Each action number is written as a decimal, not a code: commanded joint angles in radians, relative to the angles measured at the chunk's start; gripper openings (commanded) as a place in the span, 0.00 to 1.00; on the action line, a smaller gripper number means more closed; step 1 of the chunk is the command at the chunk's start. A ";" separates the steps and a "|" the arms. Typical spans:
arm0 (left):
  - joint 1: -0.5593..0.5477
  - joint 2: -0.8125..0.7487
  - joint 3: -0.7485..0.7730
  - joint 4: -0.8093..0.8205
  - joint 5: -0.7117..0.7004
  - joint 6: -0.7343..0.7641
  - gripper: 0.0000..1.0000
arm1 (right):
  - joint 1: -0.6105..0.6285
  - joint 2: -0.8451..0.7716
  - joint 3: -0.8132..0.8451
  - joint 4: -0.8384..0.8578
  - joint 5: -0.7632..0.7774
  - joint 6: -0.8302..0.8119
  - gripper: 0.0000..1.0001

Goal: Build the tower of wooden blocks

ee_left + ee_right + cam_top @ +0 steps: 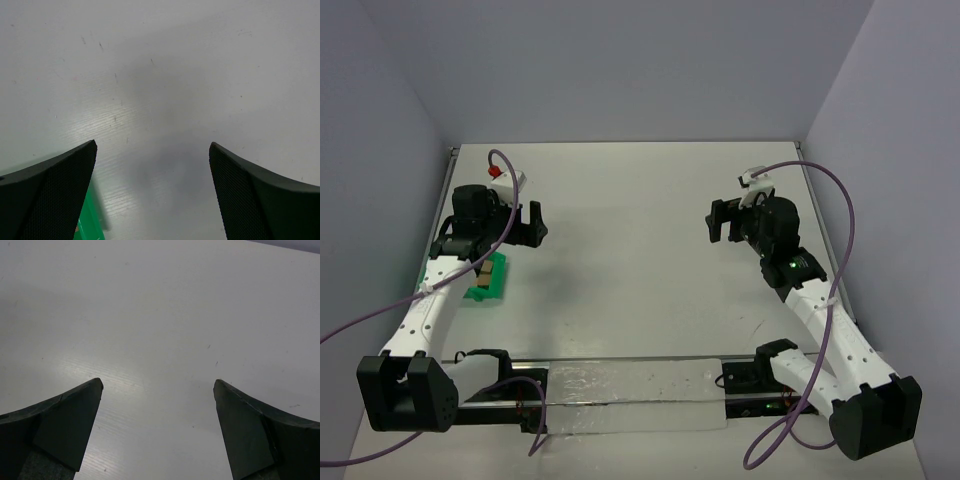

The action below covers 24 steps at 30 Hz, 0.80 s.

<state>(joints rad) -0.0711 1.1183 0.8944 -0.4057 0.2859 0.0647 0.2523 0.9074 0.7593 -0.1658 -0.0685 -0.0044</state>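
Overhead view, near edge: we note both arm bases [408,390] bolted to the white table [630,270], with a translucent sheet [630,395] lying flat between them over the mounting rail.

Next out, on the left side: a green tray [492,288] rests on the table just inside the left edge. The wood blocks [485,268] sit in it, tan against the green. The left forearm crosses over part of the tray, so we cannot count the blocks or tell how they are arranged. The left wrist view shows only a corner of the tray at its bottom edge, beside the left-hand finger [60,190].

Mid-table: the left gripper [528,224] hangs just beyond the tray, pointing toward the table's centre. Its jaws are spread wide and released, with nothing between them but bare tabletop. The right gripper [721,221] hangs at about the same depth on the opposite side, well apart from the tray and facing the left one. Its jaws are likewise fully parted and hold nothing; the right wrist view shows plain white surface between its fingers [60,425].

Far side: the table ends at a pale grey-lilac back wall [620,70].
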 commanded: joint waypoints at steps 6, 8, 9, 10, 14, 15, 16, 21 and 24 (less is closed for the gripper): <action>-0.002 -0.006 0.061 -0.001 -0.010 0.014 0.99 | -0.007 0.017 0.004 0.023 -0.006 0.003 1.00; 0.000 -0.004 0.080 -0.015 -0.024 0.012 0.99 | -0.005 0.020 0.007 0.020 -0.005 0.003 1.00; 0.004 -0.003 0.093 -0.026 -0.039 0.017 0.99 | -0.005 0.024 0.011 0.018 -0.005 0.003 1.00; 0.006 0.000 0.102 -0.041 -0.056 0.019 0.99 | -0.005 0.024 0.014 0.017 -0.005 0.003 1.00; 0.122 0.015 0.132 -0.125 -0.011 0.072 0.99 | -0.006 0.027 0.016 0.013 -0.006 0.003 1.00; 0.164 0.017 0.138 -0.141 0.016 0.091 0.99 | -0.005 0.027 0.017 0.012 -0.007 0.003 1.00; 0.210 0.019 0.145 -0.164 0.038 0.117 0.99 | -0.005 0.028 0.017 0.012 -0.009 0.003 1.00; 0.401 0.036 0.178 -0.266 0.078 0.241 0.99 | -0.007 0.042 0.022 0.011 -0.025 0.003 1.00; 0.516 0.052 0.184 -0.321 0.096 0.319 0.98 | -0.005 0.054 0.034 0.006 -0.027 0.003 1.00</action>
<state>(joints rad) 0.3564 1.1603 1.0265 -0.6233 0.3300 0.2594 0.2501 0.9488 0.7593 -0.1696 -0.0829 -0.0044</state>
